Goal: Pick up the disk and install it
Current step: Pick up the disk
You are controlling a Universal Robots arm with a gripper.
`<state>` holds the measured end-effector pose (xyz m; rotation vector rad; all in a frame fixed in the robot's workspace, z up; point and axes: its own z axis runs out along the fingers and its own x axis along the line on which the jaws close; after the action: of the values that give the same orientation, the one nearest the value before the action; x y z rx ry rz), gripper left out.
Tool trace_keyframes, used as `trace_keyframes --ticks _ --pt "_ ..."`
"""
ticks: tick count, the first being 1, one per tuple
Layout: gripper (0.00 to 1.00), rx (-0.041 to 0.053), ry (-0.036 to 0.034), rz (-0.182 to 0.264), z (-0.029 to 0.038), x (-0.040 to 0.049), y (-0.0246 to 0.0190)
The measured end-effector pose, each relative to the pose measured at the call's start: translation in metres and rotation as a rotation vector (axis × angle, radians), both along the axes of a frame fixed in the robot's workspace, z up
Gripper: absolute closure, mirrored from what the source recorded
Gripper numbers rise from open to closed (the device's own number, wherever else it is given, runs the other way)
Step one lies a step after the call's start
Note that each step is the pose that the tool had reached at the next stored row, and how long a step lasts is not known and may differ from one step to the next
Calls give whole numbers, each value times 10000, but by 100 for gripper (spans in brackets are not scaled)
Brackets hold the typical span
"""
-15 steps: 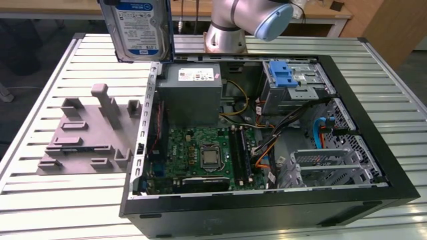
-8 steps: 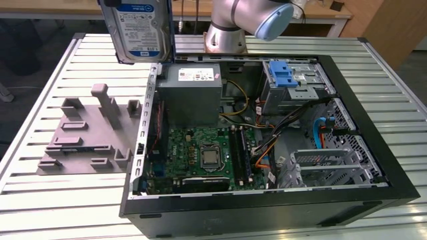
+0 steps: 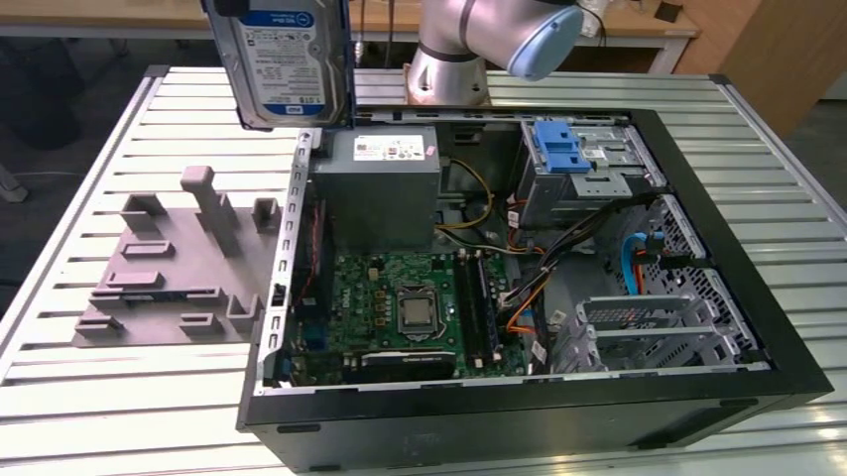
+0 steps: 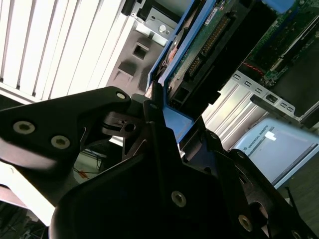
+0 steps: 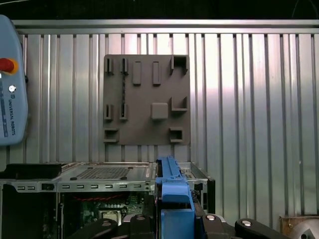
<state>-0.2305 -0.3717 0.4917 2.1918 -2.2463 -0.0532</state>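
The open case (image 3: 530, 402) lies uncovered on the table (image 3: 106, 416), so the way in is from above. Toward the table's far edge, the grey power-supply box (image 3: 384, 183) and the drive cage (image 3: 582, 164) stand side by side, with loose cables (image 3: 562, 253) strung before the cage. The disk (image 3: 285, 59), pinched in the claw (image 4: 174, 117), hangs clear above the case wall. A pegged grey fixture plate (image 3: 173, 268) occupies the table at the exterior view's left.

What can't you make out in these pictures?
The disk: its upper end, exterior view, cut off by the top edge.
The gripper: its grip points on the disk, second wrist view, hidden by its own black body.
The drive cage: its inside, exterior view, covered by the blue latch.
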Motion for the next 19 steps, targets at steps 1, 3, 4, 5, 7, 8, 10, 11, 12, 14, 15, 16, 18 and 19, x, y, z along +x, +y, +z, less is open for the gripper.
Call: trace_keyframes --ticks 1,3,4,5,7,8,10,11,12,14,15,16,18,19 --pt "64 0 0 0 0 11 -4" --pt "64 1 0 0 -1 33 -14" --pt "64 1 0 0 -1 42 -18" --pt "64 1 0 0 -1 51 -23" --pt "64 1 0 0 0 66 -36" --pt "64 1 0 0 0 72 -46" --pt "64 1 0 0 -1 82 -66" --pt "64 0 1 1 0 87 -76" --pt "64 1 0 0 -1 92 -86" --pt "64 2 0 0 -1 103 -108" --pt "64 1 0 0 0 110 -117" --pt "64 1 0 1 0 118 -126" --pt "64 2 -1 0 -1 137 -142" --pt "64 1 1 0 -1 147 -149"
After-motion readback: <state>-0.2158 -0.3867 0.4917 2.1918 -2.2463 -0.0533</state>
